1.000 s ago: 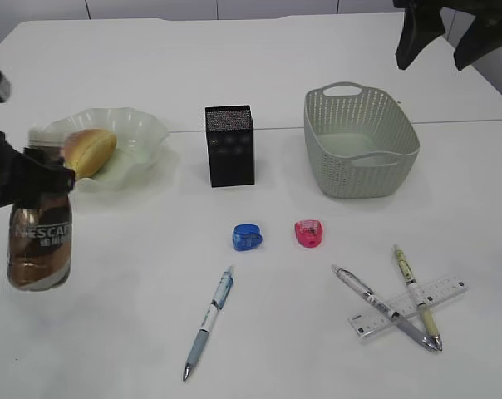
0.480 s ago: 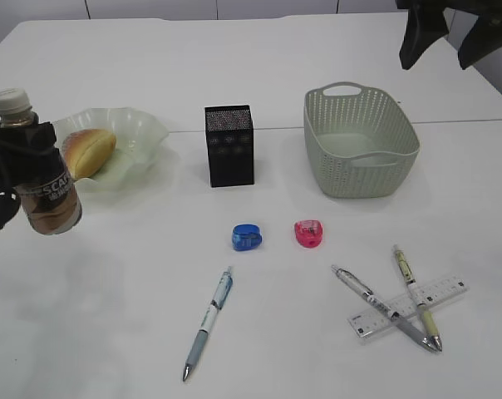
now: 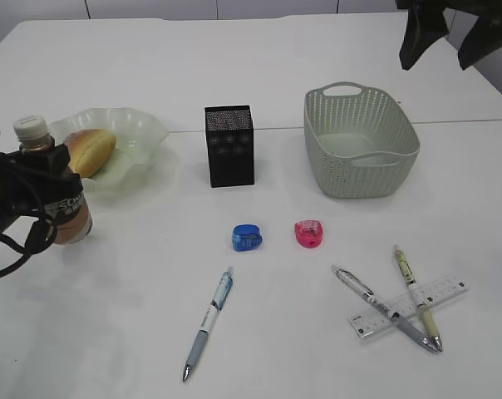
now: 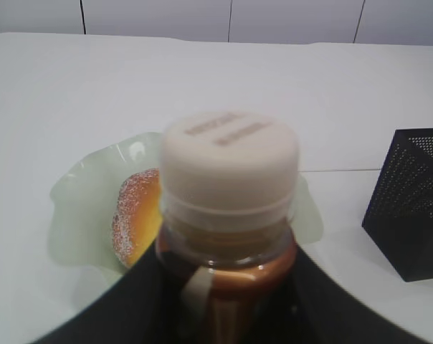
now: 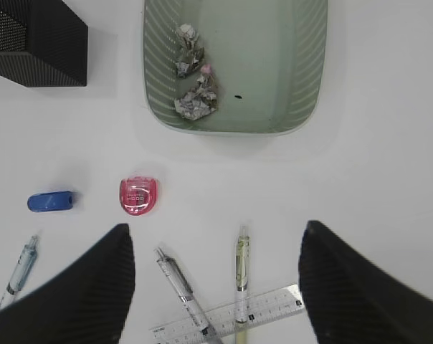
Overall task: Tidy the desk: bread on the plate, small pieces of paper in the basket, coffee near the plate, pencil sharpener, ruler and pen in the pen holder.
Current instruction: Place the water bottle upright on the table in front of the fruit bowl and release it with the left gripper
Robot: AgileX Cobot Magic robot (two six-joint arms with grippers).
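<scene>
Carried nearer the plate [image 3: 143,126], the coffee [image 3: 61,199] sits clamped in the left end effector [image 3: 35,179]; right end effector [image 5: 213,287] gapes.

Black left claw [image 3: 35,187] trailing looped black cables; right claw [image 5: 213,287] apparently matte black.

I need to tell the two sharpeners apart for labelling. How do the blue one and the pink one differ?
The blue sharpener is the left one in the exterior view, nearer the pen holder; the pink sharpener lies right, nearer the basket. In the right wrist view the blue one looks long and narrow, the pink one broader and rounded. Both lie loose on the desk, apart and untouched.
</scene>
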